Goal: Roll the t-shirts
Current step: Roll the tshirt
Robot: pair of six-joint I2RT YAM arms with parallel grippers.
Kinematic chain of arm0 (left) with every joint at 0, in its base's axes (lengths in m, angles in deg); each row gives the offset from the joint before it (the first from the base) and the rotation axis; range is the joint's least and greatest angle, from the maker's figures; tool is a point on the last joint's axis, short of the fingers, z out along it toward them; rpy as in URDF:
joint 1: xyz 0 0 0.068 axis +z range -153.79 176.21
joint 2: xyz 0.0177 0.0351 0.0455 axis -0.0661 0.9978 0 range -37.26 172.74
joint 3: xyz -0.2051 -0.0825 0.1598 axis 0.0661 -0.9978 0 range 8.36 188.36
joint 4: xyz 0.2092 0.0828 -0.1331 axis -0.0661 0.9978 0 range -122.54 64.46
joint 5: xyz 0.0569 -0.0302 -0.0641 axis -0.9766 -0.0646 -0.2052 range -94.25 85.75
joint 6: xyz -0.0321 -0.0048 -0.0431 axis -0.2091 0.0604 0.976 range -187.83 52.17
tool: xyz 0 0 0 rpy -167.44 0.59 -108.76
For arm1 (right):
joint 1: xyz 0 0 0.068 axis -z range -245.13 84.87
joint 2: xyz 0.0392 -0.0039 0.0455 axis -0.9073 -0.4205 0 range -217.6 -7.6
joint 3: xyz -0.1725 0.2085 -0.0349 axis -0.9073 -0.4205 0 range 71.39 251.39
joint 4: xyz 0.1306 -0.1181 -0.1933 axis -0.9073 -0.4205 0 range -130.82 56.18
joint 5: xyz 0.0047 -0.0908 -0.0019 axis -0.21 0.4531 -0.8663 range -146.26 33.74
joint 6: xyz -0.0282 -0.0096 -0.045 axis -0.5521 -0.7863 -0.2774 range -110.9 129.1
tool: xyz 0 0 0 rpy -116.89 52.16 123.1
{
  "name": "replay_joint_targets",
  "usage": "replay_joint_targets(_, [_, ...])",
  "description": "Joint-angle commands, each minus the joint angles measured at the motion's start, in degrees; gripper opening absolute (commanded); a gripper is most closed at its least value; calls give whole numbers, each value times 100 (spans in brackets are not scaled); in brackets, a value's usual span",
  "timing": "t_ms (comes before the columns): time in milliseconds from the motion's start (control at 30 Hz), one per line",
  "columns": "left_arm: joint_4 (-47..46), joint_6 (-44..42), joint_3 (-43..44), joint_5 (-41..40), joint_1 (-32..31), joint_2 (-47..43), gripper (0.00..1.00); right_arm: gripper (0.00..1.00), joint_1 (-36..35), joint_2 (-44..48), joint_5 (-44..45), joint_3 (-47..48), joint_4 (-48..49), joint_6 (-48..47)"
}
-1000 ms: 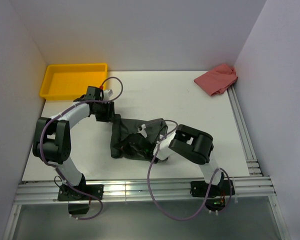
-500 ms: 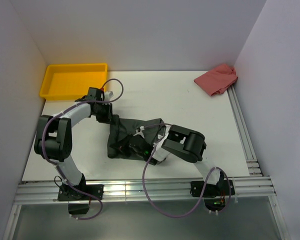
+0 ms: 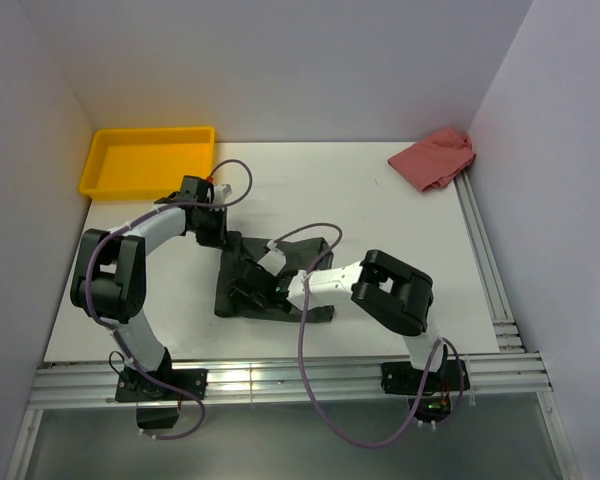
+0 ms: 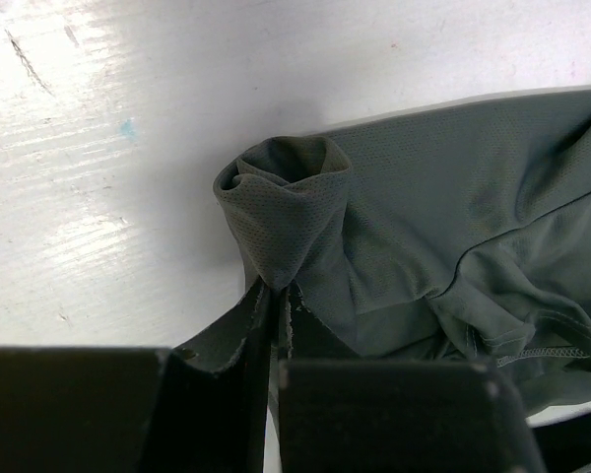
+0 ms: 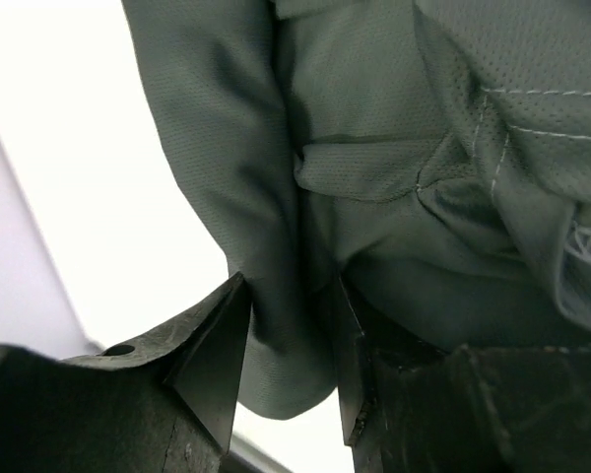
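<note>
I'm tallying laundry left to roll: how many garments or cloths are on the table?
2. A dark grey t-shirt lies bunched near the middle of the table; a pink cloth sits crumpled at its far right corner. Others could hide beneath them.

Top view: left gripper (image 3: 217, 236) jaws hidden under its own wrist at the 11 o'clock corner of the t-shirt (image 3: 232, 300). Right gripper (image 3: 250, 288) jaws black on dark cloth, can't separate them. Left wrist view: t-shirt cut off at 3 o'clock edge, pinched fold vanishes between jaws. Right wrist view: t-shirt runs off 12 and 3 o'clock edges.
</note>
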Motion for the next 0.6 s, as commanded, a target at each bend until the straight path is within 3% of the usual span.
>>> replay_joint_targets(0, [-12, -45, 35, -52, -50, -14, 8, 45, -155, 350, 932, 638, -1800, -433])
replay_joint_targets(167, [-12, -54, 44, -61, -67, -31, 8, 45, -383, 17, 1610, 1983, -3320, -680])
replay_joint_targets(567, [15, -71, 53, -26, -102, -22, 9, 45, -480, -1372, 1892, 4215, -4683, -1128])
